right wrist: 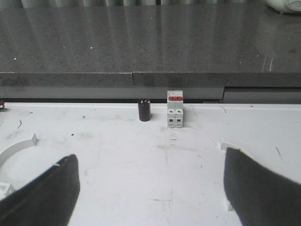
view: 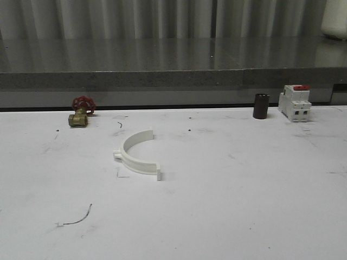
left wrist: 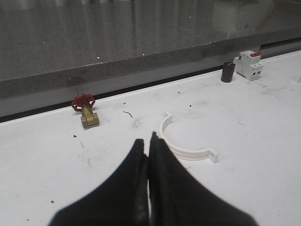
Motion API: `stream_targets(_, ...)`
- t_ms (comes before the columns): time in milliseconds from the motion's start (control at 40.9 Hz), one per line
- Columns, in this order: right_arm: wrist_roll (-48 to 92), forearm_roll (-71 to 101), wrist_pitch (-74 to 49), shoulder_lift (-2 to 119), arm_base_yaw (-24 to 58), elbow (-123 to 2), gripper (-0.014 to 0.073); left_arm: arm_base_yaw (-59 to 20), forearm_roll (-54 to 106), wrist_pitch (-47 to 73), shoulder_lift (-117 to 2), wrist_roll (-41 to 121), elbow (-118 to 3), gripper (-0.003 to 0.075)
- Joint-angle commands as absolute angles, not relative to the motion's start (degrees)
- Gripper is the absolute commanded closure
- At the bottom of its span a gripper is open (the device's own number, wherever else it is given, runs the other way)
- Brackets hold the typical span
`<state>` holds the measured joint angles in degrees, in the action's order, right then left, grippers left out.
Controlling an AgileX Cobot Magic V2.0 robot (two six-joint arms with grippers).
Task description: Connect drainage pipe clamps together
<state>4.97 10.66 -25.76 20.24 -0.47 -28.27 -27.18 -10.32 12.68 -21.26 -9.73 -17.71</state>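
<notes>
Front view, one clamp half (view: 136, 154) on table (view: 244, 206) (uncontained)

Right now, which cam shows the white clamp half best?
Front view: the clamp half lies whole and unblocked, both end tabs visible. In the left wrist view the fingers cover part of it. The right wrist view cuts it at the frame edge.

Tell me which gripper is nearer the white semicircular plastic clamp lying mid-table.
Left. The left gripper sits high above the table and back from the white semicircular plastic clamp; the right gripper is off to its side, clamp at its view's edge.
</notes>
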Motion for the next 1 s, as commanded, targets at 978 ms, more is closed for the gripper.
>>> stream_targets(978, 9.3, 2.2, -52.2, 100.3, -18.2, -80.9, -0.0048, -27.7, -10.5, 7.9, -21.4, -9.7, -19.3, 0.0741)
